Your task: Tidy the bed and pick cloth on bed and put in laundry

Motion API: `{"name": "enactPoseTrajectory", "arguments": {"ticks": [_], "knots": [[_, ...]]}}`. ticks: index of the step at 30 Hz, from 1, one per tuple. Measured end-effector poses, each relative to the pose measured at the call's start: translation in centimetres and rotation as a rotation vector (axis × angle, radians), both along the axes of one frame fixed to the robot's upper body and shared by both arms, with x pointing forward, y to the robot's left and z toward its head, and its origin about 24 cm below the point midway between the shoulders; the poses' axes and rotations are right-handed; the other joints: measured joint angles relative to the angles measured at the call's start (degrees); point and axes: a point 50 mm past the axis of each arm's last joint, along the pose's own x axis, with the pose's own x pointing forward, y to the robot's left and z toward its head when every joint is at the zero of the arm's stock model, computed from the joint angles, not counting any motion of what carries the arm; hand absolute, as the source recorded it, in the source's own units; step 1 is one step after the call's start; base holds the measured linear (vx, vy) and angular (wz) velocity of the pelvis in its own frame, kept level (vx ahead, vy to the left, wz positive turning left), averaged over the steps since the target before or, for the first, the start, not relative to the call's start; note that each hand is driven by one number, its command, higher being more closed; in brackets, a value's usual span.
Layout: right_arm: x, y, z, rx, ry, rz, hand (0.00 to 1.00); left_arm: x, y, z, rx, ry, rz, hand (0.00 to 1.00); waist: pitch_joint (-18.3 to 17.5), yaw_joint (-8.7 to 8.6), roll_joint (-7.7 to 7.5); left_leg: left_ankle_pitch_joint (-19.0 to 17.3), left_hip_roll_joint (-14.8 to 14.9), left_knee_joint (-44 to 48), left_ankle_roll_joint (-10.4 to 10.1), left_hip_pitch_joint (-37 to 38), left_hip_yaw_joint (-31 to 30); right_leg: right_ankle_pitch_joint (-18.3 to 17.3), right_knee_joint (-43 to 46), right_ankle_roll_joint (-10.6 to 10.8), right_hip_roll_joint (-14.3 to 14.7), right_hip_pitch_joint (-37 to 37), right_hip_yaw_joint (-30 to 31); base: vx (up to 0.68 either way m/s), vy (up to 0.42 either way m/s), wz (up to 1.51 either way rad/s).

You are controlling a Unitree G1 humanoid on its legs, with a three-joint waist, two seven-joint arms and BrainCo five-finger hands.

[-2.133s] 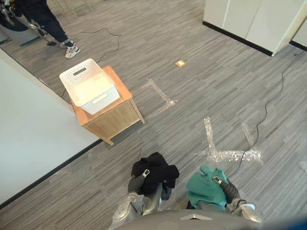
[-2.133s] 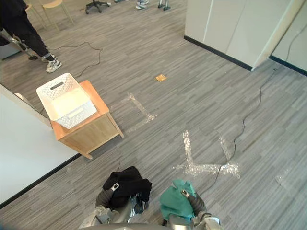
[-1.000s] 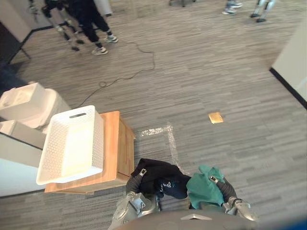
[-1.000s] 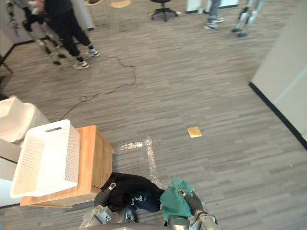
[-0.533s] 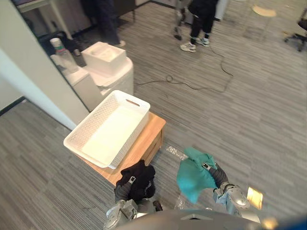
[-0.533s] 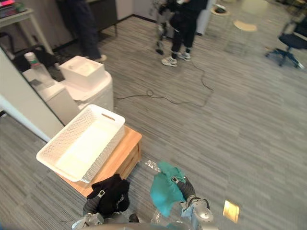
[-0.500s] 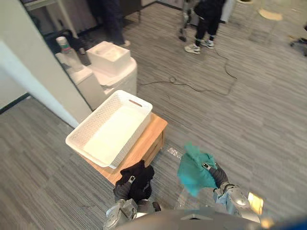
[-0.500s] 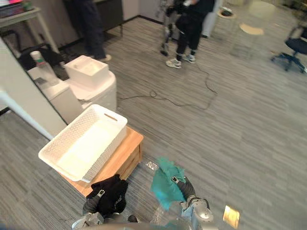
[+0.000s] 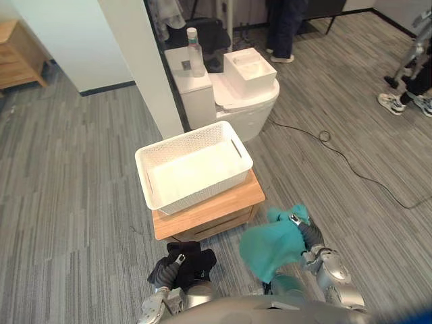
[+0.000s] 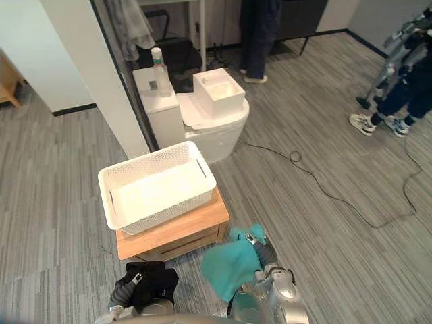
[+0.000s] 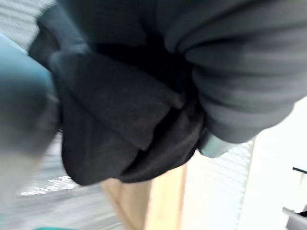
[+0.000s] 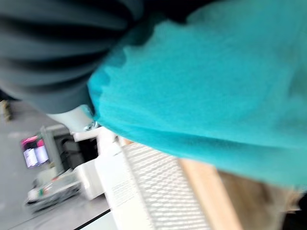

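Left hand: the left hand (image 11: 235,67) is low down on the robot's left, wrapped in a crumpled black cloth (image 9: 192,260). The cloth is bunched right round it, and the grip is closed on it.
Right hand: the right hand (image 12: 48,52) is low on the right, with a floppy teal cloth (image 9: 270,246) draped over it and hanging down. Same deal, the grip is closed on the fabric.
Laundry basket: a white perforated plastic laundry basket (image 9: 202,192) sits on a low light-wood cabinet (image 9: 209,210), turned a bit askew and overhanging its edges.
Where the cloths are: both are up in the air over the grey striped carpet floor (image 9: 67,189), on the robot's side of the cabinet and apart from the basket. The black one is off the near left corner, the teal one off the near right.
Behind the cabinet: a white toilet (image 9: 253,108), with a clear plastic bottle (image 9: 195,54) standing on its tank and a white rectangular box (image 9: 248,67) on the lid, all next to a white wall edge (image 9: 145,67).
People: dark trouser legs (image 9: 283,27) at the far side, and a white sneaker (image 9: 391,101) off to the right.
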Motion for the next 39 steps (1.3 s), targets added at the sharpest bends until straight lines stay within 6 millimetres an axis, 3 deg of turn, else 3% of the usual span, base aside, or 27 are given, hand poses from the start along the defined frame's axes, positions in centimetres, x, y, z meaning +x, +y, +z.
{"name": "enactPoseTrajectory", "arguments": {"ticks": [1, 3, 4, 5, 7, 8, 10, 11, 13, 14, 16, 17, 20, 22, 23, 24, 25, 26, 27, 28, 29, 30, 31, 32, 35, 39], "knots": [[-0.4, -0.1, -0.2, -0.002, 0.014, -0.005, 1.0, 0.3, -0.2, 0.3, -0.011, -0.02, -0.006, 1.0, 0.19, -0.14, -0.05, 0.86, 0.85, 6.81, -0.03, -3.26, 2.7, -0.43, -0.82, -0.48, -0.26, 1.82, -1.62, 0.2, -0.154, 0.96], [-1.6, -0.3, -0.8, -0.003, 0.052, -0.018, 1.0, 0.9, -0.8, 0.7, -0.039, -0.06, -0.016, 1.0, 0.87, -0.33, -0.12, 6.37, 4.35, 18.68, 0.4, -8.07, 10.99, -0.3, -5.46, -1.15, -0.44, 8.55, -5.44, 0.23, -0.15, 0.82], [-2.0, -0.4, -0.9, -0.006, 0.061, -0.019, 1.0, 1.0, -0.9, 0.8, -0.044, -0.067, -0.02, 1.0, 0.91, -0.25, -0.59, 5.85, 4.76, 19.66, 1.2, -8.36, 13.44, -0.07, -6.54, -1.4, -0.69, 9.91, -6.38, 0.24, -0.132, 0.5], [-2.1, -0.4, -1.0, -0.016, 0.063, -0.015, 1.0, 1.0, -1.2, 0.7, -0.05, -0.069, -0.029, 1.0, 0.84, -0.25, -0.1, 4.43, 5.15, 19.11, 2.21, -8.35, 16.24, -0.04, -7.64, -1.84, -0.76, 11.11, -7.24, 0.14, -0.063, 0.33], [-1.6, -1.2, -0.7, -0.054, 0.043, -0.028, 1.0, 1.2, -2.0, 0.8, -0.077, -0.077, -0.068, 1.0, 0.95, -1.31, 1.7, 2.83, 4.41, 12.46, 2.77, -8.33, 24.24, -0.03, -8.82, -1.87, -0.8, 13.18, -9.13, 0.22, -0.003, 0.37], [-1.4, -1.6, -0.5, -0.066, 0.033, -0.04, 1.0, 1.2, -2.1, 0.7, -0.085, -0.072, -0.078, 1.0, 1.07, -1.7, 1.89, 2.56, 2.57, 7.19, 4.5, -7.89, 28.6, -0.06, -9.0, -1.85, -1.2, 13.32, -9.98, 0.23, 0.045, 0.43], [-1.2, -2.0, -0.3, -0.086, 0.023, -0.06, 1.0, 1.8, -2.5, 0.9, -0.092, -0.082, -0.1, 1.0, 0.8, -2.14, 1.54, 3.82, -0.55, -1.79, 6.63, -4.18, 30.3, -0.02, -8.57, -1.73, -1.92, 13.17, -11.16, 0.26, 0.065, 0.67], [-1.3, -1.9, -0.3, -0.088, 0.025, -0.062, 1.0, 1.9, -2.6, 1.1, -0.089, -0.091, -0.114, 1.0, 1.11, -2.18, 0.81, 4.48, -1.73, -5.76, 6.66, -2.82, 30.4, -0.02, -7.13, -1.73, -2.3, 12.74, -12.07, 0.22, 0.055, 0.64], [-1.1, -1.7, 0.0, -0.092, 0.011, -0.08, 1.0, 1.6, -2.9, 1.0, -0.1, -0.074, -0.128, 1.0, 1.3, -1.81, 0.68, 5.27, -1.08, -7.34, 6.61, -1.53, 29.36, -1.15, -0.35, -1.2, -2.66, 9.7, -12.46, 0.15, -0.007, 0.36], [-0.9, -1.5, 0.3, -0.093, -0.01, -0.105, 1.0, 1.3, -3.0, 0.8, -0.098, -0.059, -0.137, 1.0, 1.1, -2.13, 0.86, 5.4, -0.6, -8.46, 6.4, -0.24, 29.0, -2.58, -4.31, -0.31, -1.83, 10.17, -12.38, 0.2, -0.083, 0.17], [-0.5, -1.3, 1.2, -0.096, -0.059, -0.142, 1.0, 0.6, -2.5, 0.6, -0.077, -0.032, -0.156, 1.0, 0.36, -2.01, -1.17, 5.94, -2.27, -11.31, 5.41, 1.99, 29.39, 3.01, -13.12, -0.21, -2.32, 10.88, -12.34, 0.16, -0.141, 0.12], [-0.2, -2.5, 2.0, -0.12, -0.101, -0.21, 1.0, 0.5, -2.6, 0.4, -0.083, -0.01, -0.166, 1.0, -0.44, -3.01, -0.65, 6.89, -2.54, -14.42, 4.0, 3.57, 28.93, 2.97, -12.76, 0.1, -2.24, 11.86, -13.1, 0.2, -0.132, 0.16], [0.7, -6.6, 5.7, -0.205, -0.273, -0.383, 1.0, 1.0, -4.0, 0.6, -0.124, -0.027, -0.22, 1.0, -0.85, -3.5, 0.81, 8.38, -2.82, -18.97, 3.21, 5.77, 29.01, 2.57, -9.45, 0.58, -1.94, 10.69, -13.51, 0.17, -0.046, 0.04], [1.5, -8.8, 8.6, -0.28, -0.386, -0.42, 1.0, 1.4, -4.1, 0.6, -0.126, -0.025, -0.231, 1.0, -0.79, -4.45, 1.0, 7.71, -2.53, -18.75, 3.11, 6.19, 27.91, 1.25, 0.74, 2.49, -3.27, 7.02, -13.7, 0.03, 0.036, 0.18], [2.3, -9.7, 10.6, -0.318, -0.473, -0.422, 1.0, 1.5, -3.7, 0.7, -0.113, -0.027, -0.237, 1.0, -0.52, -4.9, 0.53, 7.54, -2.64, -18.86, 3.22, 6.82, 27.21, 1.24, 9.26, 2.46, -4.97, 3.89, -13.58, 0.02, 0.05, 0.37], [3.1, -10.5, 12.8, -0.341, -0.564, -0.441, 1.0, 1.7, -2.9, 0.7, -0.085, -0.028, -0.247, 1.0, 0.42, -5.22, -1.38, 6.99, -3.08, -19.1, 3.54, 8.32, 26.01, 1.55, 17.45, 2.67, -6.88, 1.55, -12.41, 0.03, 0.014, 0.38], [3.4, -10.8, 13.6, -0.347, -0.602, -0.448, 1.0, 1.7, -2.5, 0.8, -0.071, -0.025, -0.251, 1.0, 0.59, -5.25, -1.74, 6.26, -3.12, -19.08, 3.54, 8.89, 25.5, 2.37, 21.27, 2.35, -7.38, 0.28, -11.69, 0.05, -0.018, 0.46], [3.7, -11.0, 14.7, -0.354, -0.653, -0.452, 1.0, 1.7, -1.9, 0.7, -0.053, -0.016, -0.257, 1.0, 0.65, -5.44, -2.1, 5.5, -2.15, -18.65, 3.75, 9.14, 23.79, 0.63, 24.88, 0.49, -6.47, -2.55, -8.55, 0.07, -0.059, 0.61], [3.7, -11.0, 16.2, -0.371, -0.71, -0.438, 1.0, 1.8, -1.2, 0.5, -0.035, -0.013, -0.24, 1.0, 0.38, -5.68, -2.15, 5.35, -0.64, -18.42, 3.49, 8.21, 21.8, -3.47, 20.76, 0.52, -3.59, -3.55, -5.86, 0.08, -0.05, 0.74], [3.7, -11.0, 17.0, -0.38, -0.744, -0.428, 1.0, 1.9, -1.0, 0.5, -0.027, -0.011, -0.236, 1.0, 0.34, -5.95, -2.07, 5.38, -0.02, -18.33, 3.43, 7.46, 20.51, -3.59, 17.87, 0.4, -2.26, -4.24, -4.74, 0.1, -0.053, 0.96], [3.7, -10.8, 19.0, -0.4, -0.829, -0.404, 1.0, 2.0, -0.7, 0.3, -0.018, -0.006, -0.235, 1.0, 0.29, -6.51, -2.11, 5.74, 0.66, -18.44, 2.89, 6.05, 17.6, -2.69, 9.77, 0.82, 0.41, -4.87, -1.47, 0.13, -0.06, 0.99], [3.9, -10.5, 21.1, -0.418, -0.912, -0.377, 1.0, 1.9, -0.5, 0.2, -0.012, -0.001, -0.24, 1.0, -0.38, -6.65, -3.35, 6.59, -0.21, -18.63, 1.49, 5.36, 16.06, 2.69, -0.81, 0.67, 0.76, -3.81, 1.45, 0.23, -0.108, 0.91], [4.2, -10.4, 21.9, -0.425, -0.947, -0.361, 1.0, 1.8, -0.3, 0.2, -0.008, 0.005, -0.244, 1.0, -0.99, -6.55, -4.42, 6.61, -1.25, -18.73, 1.13, 5.09, 15.36, 7.12, -3.27, 0.48, -0.82, -2.4, 2.08, 0.22, -0.118, 0.78], [4.8, -10.2, 23.4, -0.44, -0.998, -0.328, 1.0, 1.7, -0.4, -0.2, -0.007, 0.024, -0.257, 1.0, -1.4, -6.41, -4.34, 6.89, -1.52, -18.84, 0.73, 4.67, 13.81, 6.39, -6.92, 0.97, -1.04, 0.1, 1.7, 0.18, -0.114, 0.54], [7.5, -8.8, 26.4, -0.441, -1.073, -0.196, 1.0, 2.1, -2.1, -0.1, -0.062, -0.006, -0.287, 1.0, -1.42, -5.36, -0.8, 7.21, -0.31, -18.94, 0.72, 3.99, 13.45, 7.35, -9.47, 0.41, 0.1, 1.09, 0.1, 0.15, -0.079, 0.22], [9.5, -6.2, 26.7, -0.392, -1.034, -0.032, 1.0, 2.1, -2.2, -0.2, -0.074, -0.007, -0.297, 1.0, -1.51, -4.39, -0.64, 7.19, -0.01, -18.87, 0.7, 4.94, 13.33, 7.45, -9.75, 0.26, 0.6, 2.8, -0.2, 0.0, -0.031, 0.1]]}}
